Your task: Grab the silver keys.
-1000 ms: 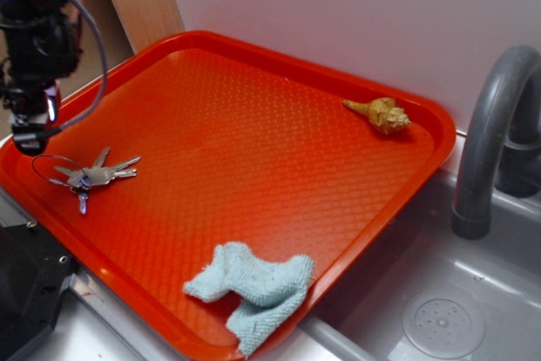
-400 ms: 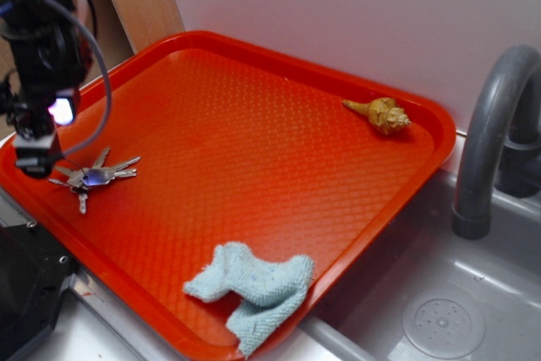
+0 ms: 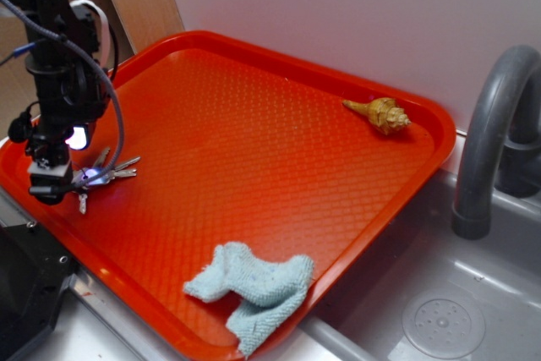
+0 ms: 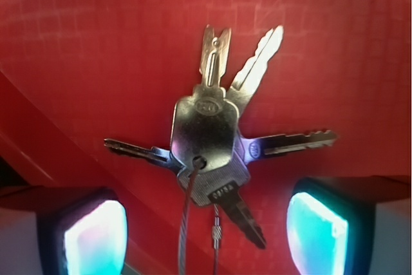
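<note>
Exterior: gripper hangs low over the near-left corner of the orange tray, right at the silver keys, which lie flat on the tray floor. Step in hand looks like the final approach before the grasp. Seashell at the far-right rim and the blue cloth at the near edge are both well apart from the work. Grey faucet and sink sit right of the tray.

Wrist: keys fanned out, heads stacked on a thin wire ring, centred between the two fingertips. Gripper is spread wide, holding nothing; contact with the tray can't be told. Next move probably: drop the last bit, then close across the stacked heads. Flat keys may slip.
</note>
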Action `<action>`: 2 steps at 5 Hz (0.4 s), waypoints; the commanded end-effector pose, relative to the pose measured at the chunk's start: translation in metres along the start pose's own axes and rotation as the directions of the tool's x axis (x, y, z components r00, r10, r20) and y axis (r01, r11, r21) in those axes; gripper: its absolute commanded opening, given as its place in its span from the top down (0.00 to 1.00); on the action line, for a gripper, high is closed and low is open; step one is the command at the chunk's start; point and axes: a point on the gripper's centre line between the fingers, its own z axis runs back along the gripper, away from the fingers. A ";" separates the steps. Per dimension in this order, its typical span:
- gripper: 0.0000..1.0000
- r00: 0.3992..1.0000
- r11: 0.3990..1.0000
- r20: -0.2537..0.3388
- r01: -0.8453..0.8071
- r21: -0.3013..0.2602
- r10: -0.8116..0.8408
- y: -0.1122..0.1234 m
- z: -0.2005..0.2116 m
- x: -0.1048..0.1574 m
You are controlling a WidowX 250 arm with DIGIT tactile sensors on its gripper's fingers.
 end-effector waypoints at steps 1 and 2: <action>1.00 1.000 1.000 -0.010 -0.009 0.003 0.009 0.006 -0.004 -0.005; 1.00 1.000 1.000 -0.015 -0.013 0.002 0.013 0.007 -0.005 -0.005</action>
